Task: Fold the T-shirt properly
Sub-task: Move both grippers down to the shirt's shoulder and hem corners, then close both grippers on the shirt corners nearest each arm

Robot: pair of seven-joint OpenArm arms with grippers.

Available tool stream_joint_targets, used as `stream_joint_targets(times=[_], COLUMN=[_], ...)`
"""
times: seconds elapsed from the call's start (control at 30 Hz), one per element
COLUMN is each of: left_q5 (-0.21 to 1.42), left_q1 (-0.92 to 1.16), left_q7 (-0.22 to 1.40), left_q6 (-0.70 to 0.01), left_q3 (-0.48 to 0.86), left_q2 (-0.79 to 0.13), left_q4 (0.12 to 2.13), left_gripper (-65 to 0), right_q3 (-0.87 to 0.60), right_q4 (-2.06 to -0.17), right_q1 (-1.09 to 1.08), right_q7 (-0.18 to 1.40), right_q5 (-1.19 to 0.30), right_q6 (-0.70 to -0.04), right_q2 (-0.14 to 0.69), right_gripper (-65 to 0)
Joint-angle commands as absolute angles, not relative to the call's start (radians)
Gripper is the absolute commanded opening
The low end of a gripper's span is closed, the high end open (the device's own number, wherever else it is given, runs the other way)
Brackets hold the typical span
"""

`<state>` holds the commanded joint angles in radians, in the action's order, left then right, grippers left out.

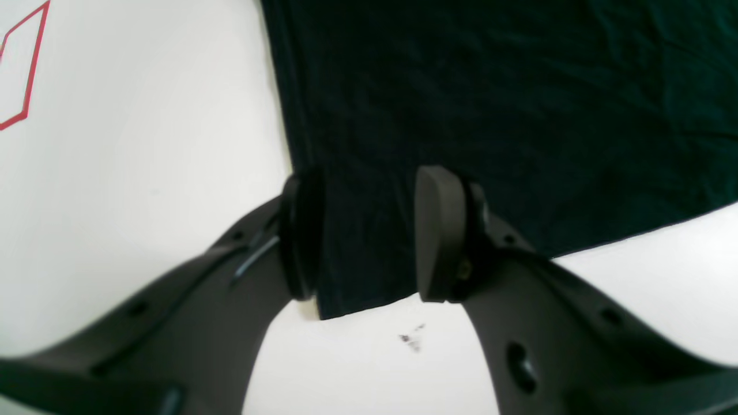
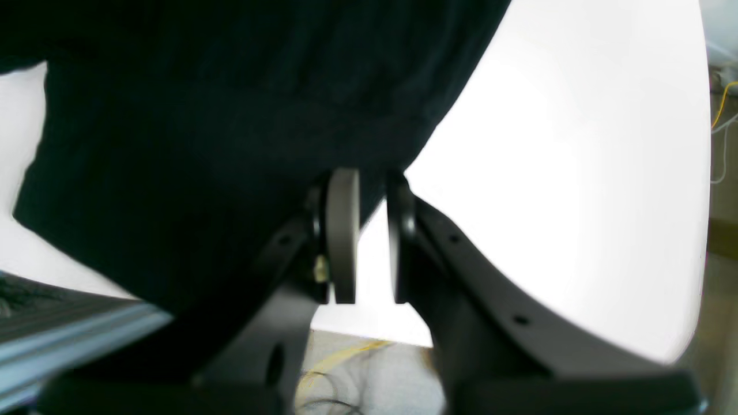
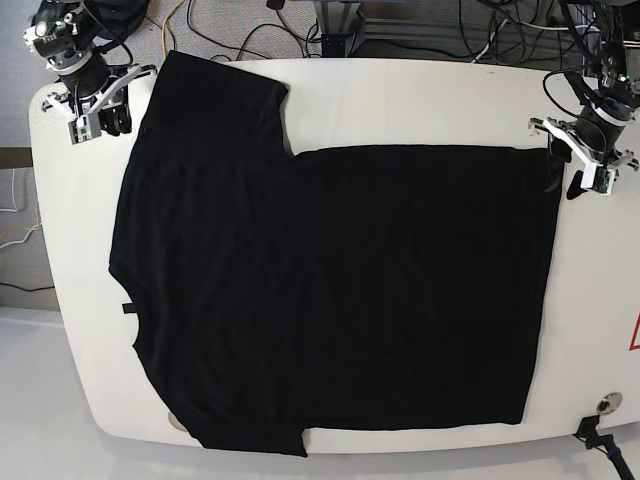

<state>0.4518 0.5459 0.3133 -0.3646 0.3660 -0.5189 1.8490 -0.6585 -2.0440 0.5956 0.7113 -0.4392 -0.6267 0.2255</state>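
Black cloth fills most of the left wrist view: the large plain black short-sleeved T-shirt (image 1: 490,115) lies flat on the white table (image 1: 132,173), its bottom corner reaching down between the two dark fingers (image 1: 441,236) of the left gripper (image 1: 369,236). These fingers stand spread apart, one at the shirt's side edge and the other over the cloth near the hem, with nothing pinched between them. A red outlined mark (image 1: 23,75) shows on the table at the upper left, and a small dark smudge (image 1: 412,339) sits just below the shirt corner. In the right wrist view the T-shirt (image 2: 230,104) hangs dark across the upper left, and the right gripper (image 2: 369,236) has its fingers (image 2: 343,230) close together with a narrow gap; the cloth edge sits at their tips, but whether they hold it cannot be told. In the base view the T-shirt (image 3: 330,290) is spread flat across the white table (image 3: 420,100), sleeves toward the left and hem toward the right. The right gripper (image 3: 100,105) is at the upper sleeve, and the left gripper (image 3: 580,160) is at the upper hem corner.
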Motion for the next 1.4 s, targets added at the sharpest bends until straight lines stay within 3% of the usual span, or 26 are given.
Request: stream_joint_targets(times=[0.4, 0.57, 0.83, 1.4], left_q5=[0.464, 0.455, 0.425, 0.447], left_q1=[0.534, 0.528, 0.516, 0.527], left_q7=[0.318, 0.317, 0.305, 0.332], left_q6=[-0.363, -0.317, -0.251, -0.266], left_q3=[0.376, 0.383, 0.391, 0.401], left_q2=[-0.398, -0.366, -0.359, -0.353], left_q4=[1.824, 1.802, 1.782, 1.78], left_gripper=[-42.7, -43.6, -43.3, -42.6], right_q3=[-0.656, -0.654, -0.653, -0.634], right_q4=[-2.041, -2.045, -2.05, -2.013], right_q1=[0.598, 0.598, 0.597, 0.599], right_q7=[0.707, 0.705, 0.703, 0.668], right_q5=[-0.438, -0.441, -0.442, -0.458], right_q6=[-0.625, -0.626, -0.624, -0.621], right_q2=[0.216, 0.216, 0.215, 0.209], right_gripper=[-58.3, -59.8, -60.8, -60.1])
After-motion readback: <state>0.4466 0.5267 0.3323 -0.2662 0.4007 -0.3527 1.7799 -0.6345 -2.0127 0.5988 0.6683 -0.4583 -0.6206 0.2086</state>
